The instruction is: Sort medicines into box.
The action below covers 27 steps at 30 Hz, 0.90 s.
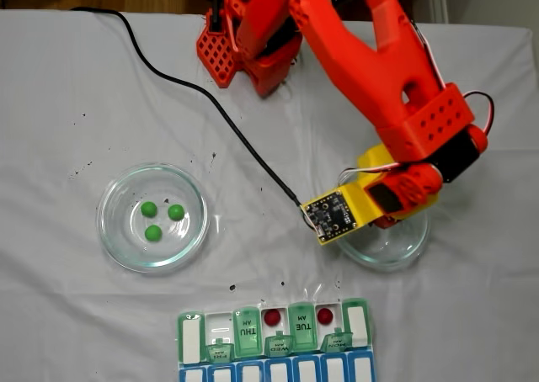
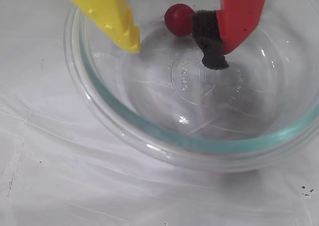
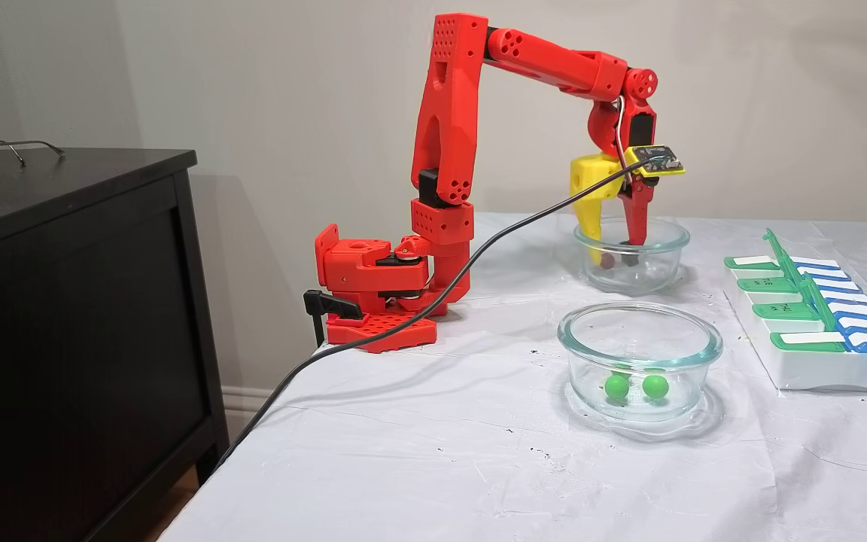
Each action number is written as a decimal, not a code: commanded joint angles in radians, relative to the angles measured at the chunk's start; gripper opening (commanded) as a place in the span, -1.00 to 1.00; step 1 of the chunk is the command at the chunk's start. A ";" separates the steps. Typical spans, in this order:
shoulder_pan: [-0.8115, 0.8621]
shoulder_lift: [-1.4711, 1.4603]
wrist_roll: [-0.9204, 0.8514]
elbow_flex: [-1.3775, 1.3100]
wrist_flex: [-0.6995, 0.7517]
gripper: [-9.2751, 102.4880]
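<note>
My gripper [image 2: 174,56] hangs open inside a clear glass dish [image 2: 199,144], with the yellow finger [image 2: 107,12] on the left and the red finger with its black pad [image 2: 209,37] on the right. One dark red pill [image 2: 178,19] lies on the dish floor between them, touching the black pad. In a fixed view the gripper [image 3: 614,254] dips into the far dish [image 3: 659,260]. Three green pills [image 1: 152,232] sit in the other dish [image 1: 114,230]. The box [image 1: 274,340] lies at the table's front edge with several lids up; two red pills [image 1: 271,317] [image 1: 325,316] rest in its open compartments.
A black cable [image 1: 219,113] runs across the white cloth from the wrist camera board [image 1: 335,215]. The red arm base [image 3: 377,290] is clamped at the table edge. A black cabinet [image 3: 65,301] stands beside the table. Small black specks [image 1: 84,167] dot the cloth.
</note>
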 commanded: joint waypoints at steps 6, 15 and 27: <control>0.012 0.112 0.023 -0.040 0.020 -0.43; 0.006 0.137 0.055 -0.029 -0.005 -0.45; 0.014 0.163 0.077 -0.057 -0.008 -0.42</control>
